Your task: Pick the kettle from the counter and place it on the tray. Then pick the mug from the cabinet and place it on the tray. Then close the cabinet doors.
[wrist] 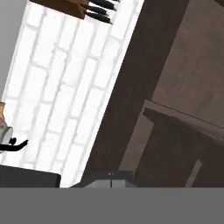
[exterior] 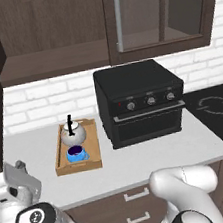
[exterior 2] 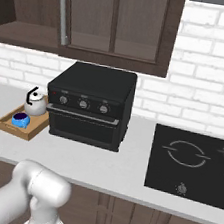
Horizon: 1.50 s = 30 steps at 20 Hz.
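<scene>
Sitting on the light-wood tray point(exterior: 62, 167): silvery kettle point(exterior: 73, 134), blue mug point(exterior: 77, 153); tool closed, empty.

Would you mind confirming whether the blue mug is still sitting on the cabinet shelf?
No, the mug sits inside the tray on the counter, just in front of the kettle.

Left base view looks forward and down from behind the arm's left, taking in the counter point(exterior: 141, 164), the black oven point(exterior: 140, 101) and the tray point(exterior: 63, 163). Right base view catches that same stretch from the other side, stovetop point(exterior 2: 192, 163) nearer. Hand view sits close, rolled hard, facing brick wall point(wrist: 61, 87) and what seems to be the cabinet point(wrist: 183, 87).
</scene>
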Motion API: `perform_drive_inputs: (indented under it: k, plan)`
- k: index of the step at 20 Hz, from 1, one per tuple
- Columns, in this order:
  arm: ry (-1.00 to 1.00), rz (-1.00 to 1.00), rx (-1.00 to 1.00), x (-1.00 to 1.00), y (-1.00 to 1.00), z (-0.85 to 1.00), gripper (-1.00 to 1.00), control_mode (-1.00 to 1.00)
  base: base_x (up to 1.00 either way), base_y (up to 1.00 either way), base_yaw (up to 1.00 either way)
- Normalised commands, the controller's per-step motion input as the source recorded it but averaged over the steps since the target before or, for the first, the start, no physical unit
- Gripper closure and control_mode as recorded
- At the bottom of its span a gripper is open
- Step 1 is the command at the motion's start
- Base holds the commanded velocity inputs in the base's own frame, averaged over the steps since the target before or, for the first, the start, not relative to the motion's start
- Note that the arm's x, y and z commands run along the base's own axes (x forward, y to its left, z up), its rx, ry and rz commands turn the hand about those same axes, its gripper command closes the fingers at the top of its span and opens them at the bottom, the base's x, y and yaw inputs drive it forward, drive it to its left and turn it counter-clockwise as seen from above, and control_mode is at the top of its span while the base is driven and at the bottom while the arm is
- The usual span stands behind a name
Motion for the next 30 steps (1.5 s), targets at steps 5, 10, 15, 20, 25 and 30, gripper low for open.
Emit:
perform_drive_inputs:
  k: [5,10,15,20,25,30]
  plan:
    - [-0.3,0.08,-0.19,0.21,0.48,0.39,1.0,-1.0,0.0,0.0,0.0]
    - [-0.19,0.04,-0.16,0.04,0.46,0.29,1.0,-1.0,0.0,0.0,0.0]
    - [-0.01,0.0,-0.04,0.0,0.4,0.31,1.0,-1.0,0.0,0.0,0.0]
    - [-0.01,-0.02,0.0,0.0,0.22,0.5,1.0,-1.0,0.0,0.0,0.0]
    - [-0.09,-0.08,0.0,0.07,0.22,0.39,1.0,-1.0,0.0,0.0,0.0]
    - [-0.24,-0.1,0.0,0.42,0.24,0.14,1.0,-1.0,0.0,0.0,0.0]
